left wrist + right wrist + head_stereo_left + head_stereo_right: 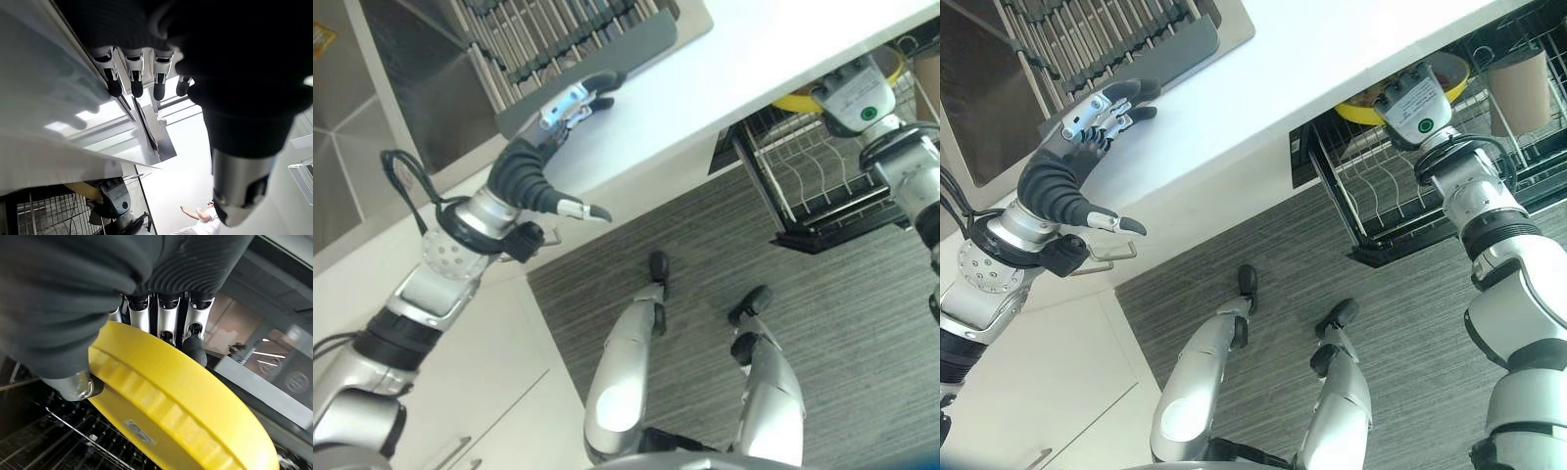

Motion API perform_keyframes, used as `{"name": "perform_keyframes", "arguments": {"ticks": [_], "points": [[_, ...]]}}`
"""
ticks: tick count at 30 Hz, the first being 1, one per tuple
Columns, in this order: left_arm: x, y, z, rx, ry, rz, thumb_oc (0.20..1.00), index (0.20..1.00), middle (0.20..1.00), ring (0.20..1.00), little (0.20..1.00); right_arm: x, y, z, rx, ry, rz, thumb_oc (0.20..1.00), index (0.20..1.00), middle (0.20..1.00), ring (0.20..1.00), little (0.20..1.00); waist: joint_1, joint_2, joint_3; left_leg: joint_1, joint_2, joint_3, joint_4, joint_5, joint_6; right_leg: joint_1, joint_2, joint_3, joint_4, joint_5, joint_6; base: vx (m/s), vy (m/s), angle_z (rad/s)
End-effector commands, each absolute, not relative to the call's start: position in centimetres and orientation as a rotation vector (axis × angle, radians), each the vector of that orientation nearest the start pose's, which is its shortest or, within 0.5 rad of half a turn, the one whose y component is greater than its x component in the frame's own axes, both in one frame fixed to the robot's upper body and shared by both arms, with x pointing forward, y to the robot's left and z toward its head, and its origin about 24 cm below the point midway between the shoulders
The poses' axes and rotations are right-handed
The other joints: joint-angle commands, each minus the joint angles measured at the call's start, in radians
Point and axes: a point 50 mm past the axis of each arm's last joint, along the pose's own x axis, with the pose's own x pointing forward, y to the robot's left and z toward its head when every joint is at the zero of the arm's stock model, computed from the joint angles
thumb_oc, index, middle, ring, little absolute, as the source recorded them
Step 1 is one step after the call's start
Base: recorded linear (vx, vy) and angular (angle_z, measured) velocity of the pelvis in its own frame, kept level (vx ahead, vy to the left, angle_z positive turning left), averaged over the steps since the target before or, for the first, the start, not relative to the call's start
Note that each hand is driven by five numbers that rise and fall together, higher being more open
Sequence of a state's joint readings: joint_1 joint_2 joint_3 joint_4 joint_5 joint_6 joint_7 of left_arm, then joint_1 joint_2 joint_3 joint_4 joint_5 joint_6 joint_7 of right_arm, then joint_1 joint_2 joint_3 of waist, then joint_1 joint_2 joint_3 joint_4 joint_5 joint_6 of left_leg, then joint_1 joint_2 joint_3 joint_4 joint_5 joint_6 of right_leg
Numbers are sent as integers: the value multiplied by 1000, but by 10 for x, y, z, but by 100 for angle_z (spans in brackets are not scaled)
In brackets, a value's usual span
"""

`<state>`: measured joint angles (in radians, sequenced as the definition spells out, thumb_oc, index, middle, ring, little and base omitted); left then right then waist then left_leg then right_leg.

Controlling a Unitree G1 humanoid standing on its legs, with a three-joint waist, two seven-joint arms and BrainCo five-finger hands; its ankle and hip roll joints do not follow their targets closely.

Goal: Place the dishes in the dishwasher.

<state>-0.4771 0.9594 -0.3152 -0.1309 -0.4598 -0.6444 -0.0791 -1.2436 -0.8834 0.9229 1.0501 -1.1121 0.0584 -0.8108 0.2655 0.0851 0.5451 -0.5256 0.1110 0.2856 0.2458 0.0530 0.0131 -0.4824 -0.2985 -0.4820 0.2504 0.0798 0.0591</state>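
Observation:
My right hand (pixel 1414 99) reaches under the white countertop (pixel 734 69) into the pulled-out dishwasher rack (pixel 803 186). It is shut on a yellow bowl (pixel 171 416), fingers over the rim and thumb beneath; the same yellow bowl (pixel 1359 111) sits tilted above the rack's wire tines. My left hand (pixel 560 106) hovers over the counter with straight fingers (pixel 136 81), holding nothing, its fingertips close to the grey edge of the drying rack (pixel 607 59).
The drying rack's metal bars (pixel 1107 29) stand beside a steel sink (pixel 979 108) at the back left. A brown cup (pixel 1518 88) rests in the dishwasher rack to the bowl's right. White cabinets (pixel 489 392) line the left; a person (pixel 200 215) stands far off.

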Motion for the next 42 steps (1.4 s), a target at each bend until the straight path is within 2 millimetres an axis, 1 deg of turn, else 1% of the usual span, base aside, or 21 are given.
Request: {"name": "perform_keyframes", "arguments": {"ticks": [1, 2, 3, 4, 8, 9, 10, 11, 15, 16, 17, 24, 26, 30, 32, 33, 35, 37, 38, 40, 42], "points": [[248, 168, 258, 384, -1063, -621, 1000, 1000, 1000, 1000, 1000, 374, -272, 330, -2265, -793, -770, 200, 200, 200, 200, 200, 14, 33, -25, -25, -6, -108, -31, -17, -58, -43, -80, 42, 103, -21, 141, 0, 0, 0], [249, 167, 257, 385, -1069, -620, 1000, 1000, 1000, 1000, 1000, 378, -274, 320, -2236, -728, -703, 200, 200, 200, 200, 200, 14, 33, -25, -26, -8, -109, -34, -17, -57, -45, -80, 41, 100, -21, 140, 0, 0, 0], [249, 166, 256, 385, -1070, -620, 1000, 1000, 1000, 1000, 1000, 378, -274, 319, -2231, -715, -695, 200, 200, 200, 200, 200, 14, 33, -25, -26, -7, -108, -35, -17, -57, -45, -81, 41, 100, -21, 140, 0, 0, 0], [249, 165, 257, 387, -1074, -618, 1000, 1000, 1000, 1000, 1000, 379, -279, 314, -2205, -675, -686, 200, 200, 200, 200, 200, 14, 34, -25, -29, -8, -110, -39, -16, -56, -49, -83, 41, 98, -20, 142, 0, 0, 0], [251, 164, 259, 393, -1077, -613, 1000, 1000, 1000, 1000, 1000, 381, -285, 309, -2167, -582, -642, 200, 200, 200, 200, 200, 14, 42, -25, -37, -6, -109, -46, -8, -58, -60, -90, 40, 99, -14, 144, -8, 14, 0], [252, 164, 260, 389, -1078, -613, 1000, 1000, 1000, 1000, 1000, 382, -287, 306, -2100, -549, -606, 200, 200, 200, 200, 200, 15, 51, -25, -38, -5, -102, -65, 5, -63, -67, -94, 39, 98, -12, 146, -28, 70, 0], [252, 164, 261, 387, -1079, -614, 1000, 1000, 1000, 1000, 1000, 383, -287, 305, -2086, -538, -599, 482, 482, 482, 482, 482, 15, 54, -25, -39, -4, -100, -70, 9, -64, -69, -96, 40, 98, -12, 146, -26, 115, 0], [253, 162, 261, 378, -1084, -617, 1000, 1000, 1000, 1000, 1000, 385, -285, 301, -1983, -513, -559, 1000, 1000, 1000, 1000, 1000, 14, 64, -25, -38, -7, -95, -80, 14, -67, -75, -102, 43, 100, -11, 146, -10, 73, 1], [253, 160, 263, 370, -1089, -616, 1000, 1000, 1000, 1000, 1000, 388, -280, 295, -1979, -498, -481, 1000, 1000, 1000, 1000, 1000, 16, 68, -25, -38, -10, -93, -90, 19, -70, -77, -105, 43, 96, -11, 146, -2, 35, 1], [254, 160, 263, 368, -1086, -618, 1000, 1000, 1000, 1000, 1000, 391, -279, 289, -1964, -442, -440, 1000, 1000, 1000, 1000, 1000, 17, 69, -25, -38, -11, -93, -94, 22, -70, -78, -106, 43, 97, -11, 146, 0, 0, 0], [254, 159, 263, 369, -1085, -620, 1000, 1000, 1000, 1000, 1000, 392, -278, 286, -1960, -437, -420, 1000, 1000, 1000, 1000, 1000, 18, 69, -25, -38, -10, -93, -95, 23, -70, -78, -106, 42, 98, -10, 146, 0, 0, 0], [253, 159, 262, 371, -1084, -634, 1000, 1000, 1000, 1000, 1000, 398, -268, 278, -1839, -383, -340, 1000, 1000, 1000, 1000, 1000, 26, 65, -25, -33, -9, -98, -106, 30, -73, -70, -107, 34, 98, -7, 146, 0, 0, 0], [252, 158, 261, 376, -1083, -638, 1000, 1000, 1000, 1000, 1000, 399, -263, 276, -1810, -402, -331, 1000, 1000, 1000, 1000, 1000, 29, 63, -25, -35, -7, -97, -106, 34, -74, -68, -108, 28, 101, -6, 146, 0, 0, 0], [252, 158, 259, 380, -1076, -641, 1000, 1000, 1000, 1000, 1000, 399, -260, 277, -1747, -430, -363, 1000, 1000, 1000, 1000, 1000, 31, 61, -25, -31, -5, -98, -103, 33, -74, -63, -108, 26, 107, -8, 146, 0, 0, 0], [252, 158, 259, 377, -1072, -632, 1000, 1000, 1000, 1000, 1000, 398, -260, 278, -1719, -453, -408, 1000, 1000, 1000, 1000, 1000, 27, 59, -25, -25, -4, -98, -103, 32, -75, -55, -104, 27, 103, -9, 144, 0, 0, 0], [251, 159, 258, 377, -1069, -623, 1000, 1000, 1000, 1000, 1000, 397, -262, 279, -1672, -443, -450, 1000, 1000, 1000, 1000, 1000, 23, 56, -25, -19, -2, -95, -102, 31, -74, -48, -101, 28, 102, -11, 143, 0, 0, 0], [251, 160, 256, 377, -1057, -605, 1000, 1000, 1000, 1000, 1000, 396, -269, 275, -1508, -379, -526, 1000, 1000, 1000, 1000, 1000, 13, 52, -25, -4, 4, -87, -98, 25, -74, -38, -95, 32, 105, -18, 140, 0, 0, 0], [248, 162, 251, 382, -1044, -586, 1000, 1000, 1000, 1000, 1000, 391, -285, 258, -1348, -264, -610, 1000, 1000, 1000, 1000, 1000, -1, 43, -25, 25, 8, -76, -93, 14, -73, -15, -89, 36, 108, -27, 137, -24, -2, 1], [244, 165, 248, 392, -1044, -564, 1000, 1000, 1000, 1000, 1000, 385, -295, 241, -1200, -200, -647, 1000, 1000, 1000, 1000, 1000, -16, 33, -25, 52, 14, -64, -90, 5, -69, 8, -82, 41, 114, -36, 133, -48, -30, 2], [240, 169, 244, 399, -1035, -531, 1000, 1000, 1000, 1000, 1000, 378, -297, 220, -1115, -146, -647, 1000, 1000, 1000, 1000, 1000, -35, 13, -25, 111, 16, -49, -86, -12, -64, 56, -73, 46, 117, -50, 133, -44, -47, -2], [239, 169, 240, 410, -1022, -498, 1000, 1000, 1000, 1000, 1000, 376, -285, 203, -1136, -126, -596, 1000, 1000, 1000, 1000, 1000, -51, -2, -25, 180, 18, -30, -91, -22, -63, 119, -59, 52, 104, -61, 132, -29, -31, -12]]}}
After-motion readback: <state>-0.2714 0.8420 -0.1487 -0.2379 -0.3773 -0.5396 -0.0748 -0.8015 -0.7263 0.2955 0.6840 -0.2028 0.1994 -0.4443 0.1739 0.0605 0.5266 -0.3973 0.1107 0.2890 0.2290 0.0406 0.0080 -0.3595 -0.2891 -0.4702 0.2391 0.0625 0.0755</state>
